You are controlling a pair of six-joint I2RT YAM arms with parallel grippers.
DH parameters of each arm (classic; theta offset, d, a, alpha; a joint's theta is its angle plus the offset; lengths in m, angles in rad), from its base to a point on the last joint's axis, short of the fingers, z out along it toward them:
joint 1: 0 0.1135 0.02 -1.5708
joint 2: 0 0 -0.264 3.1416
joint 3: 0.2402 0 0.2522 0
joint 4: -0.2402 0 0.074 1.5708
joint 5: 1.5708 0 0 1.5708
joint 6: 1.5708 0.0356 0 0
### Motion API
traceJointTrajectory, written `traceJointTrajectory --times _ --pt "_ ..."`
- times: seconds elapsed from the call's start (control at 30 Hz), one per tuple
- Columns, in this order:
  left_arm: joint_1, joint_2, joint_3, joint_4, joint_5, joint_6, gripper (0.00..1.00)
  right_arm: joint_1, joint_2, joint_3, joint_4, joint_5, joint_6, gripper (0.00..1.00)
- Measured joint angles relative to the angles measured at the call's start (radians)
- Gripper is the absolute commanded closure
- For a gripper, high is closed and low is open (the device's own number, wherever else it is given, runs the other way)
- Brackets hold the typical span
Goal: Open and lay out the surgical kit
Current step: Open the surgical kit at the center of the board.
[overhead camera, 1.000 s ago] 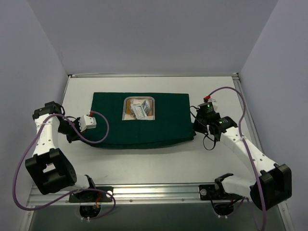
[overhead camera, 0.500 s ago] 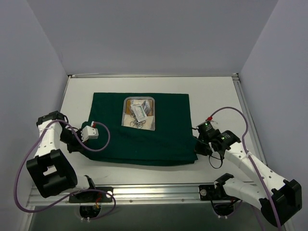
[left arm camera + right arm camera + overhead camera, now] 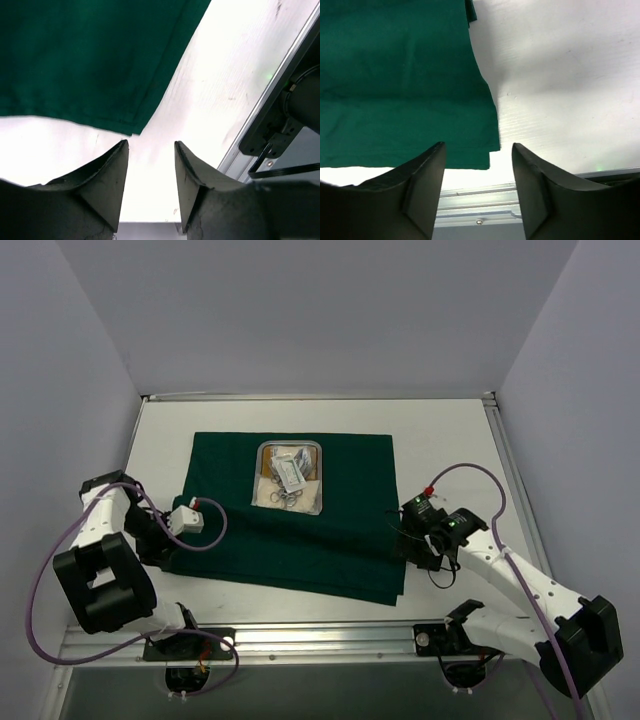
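Observation:
The surgical kit's dark green cloth lies spread flat, and its steel tray with a tan liner, instruments and white packets sits uncovered toward the back. My left gripper hovers by the cloth's near-left corner. In the left wrist view it is open and empty, with the cloth corner just beyond the tips. My right gripper is at the near-right corner. The right wrist view shows this gripper open, nothing held, and the cloth edge lying ahead of it.
A metal rail with the arm bases runs along the table's near edge, also visible as the rail just past the cloth corner. White walls close in the left, right and back. Purple cables loop off both arms.
Both grippers drew the cloth's near edge toward the front, unfolding it, then opened and let go. The cloth now reaches much closer to the rail.

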Motion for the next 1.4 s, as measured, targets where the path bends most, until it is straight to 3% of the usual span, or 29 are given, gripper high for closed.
traceJointTrajectory --times 0.17,0.3,0.33,0.37,0.5,0.6,0.7,0.97,1.1,1.27,1.33,1.4 --pt "0.004 -0.093 0.019 -0.007 -0.029 0.010 0.39 -0.002 0.006 0.098 -0.019 0.038 -0.018 0.44" --pt "0.008 -0.062 0.215 -0.043 0.059 -0.047 0.28 -0.069 0.089 0.253 0.026 0.061 -0.101 0.44" --pt "0.009 -0.026 0.302 -0.041 0.105 -0.089 0.07 -0.109 0.127 0.291 0.059 0.055 -0.134 0.45" --pt "0.009 0.016 0.391 -0.033 0.148 -0.126 0.04 -0.151 0.170 0.324 0.095 0.050 -0.166 0.45" --pt "0.008 0.237 0.737 0.001 0.325 -0.473 0.06 -0.296 0.377 0.451 0.224 0.042 -0.284 0.43" --pt "-0.008 0.372 0.821 0.086 0.334 -0.776 0.04 -0.343 0.565 0.564 0.304 0.044 -0.355 0.43" --pt "-0.050 0.487 0.828 0.212 0.256 -0.994 0.04 -0.348 0.747 0.694 0.369 0.047 -0.413 0.42" --pt "-0.228 0.707 0.909 0.408 0.015 -1.279 0.01 -0.348 1.146 0.963 0.437 0.048 -0.504 0.42" --pt "-0.239 0.850 1.038 0.439 -0.060 -1.349 0.00 -0.347 1.217 1.035 0.480 0.041 -0.523 0.45" --pt "-0.234 0.967 1.164 0.431 -0.109 -1.395 0.20 -0.348 1.254 1.053 0.544 0.002 -0.544 0.64" --pt "-0.240 0.985 1.188 0.430 -0.105 -1.408 0.36 -0.348 1.261 1.057 0.572 -0.025 -0.544 0.72" --pt "-0.248 0.996 1.199 0.430 -0.106 -1.413 0.62 -0.352 1.270 1.063 0.589 -0.051 -0.541 0.86"
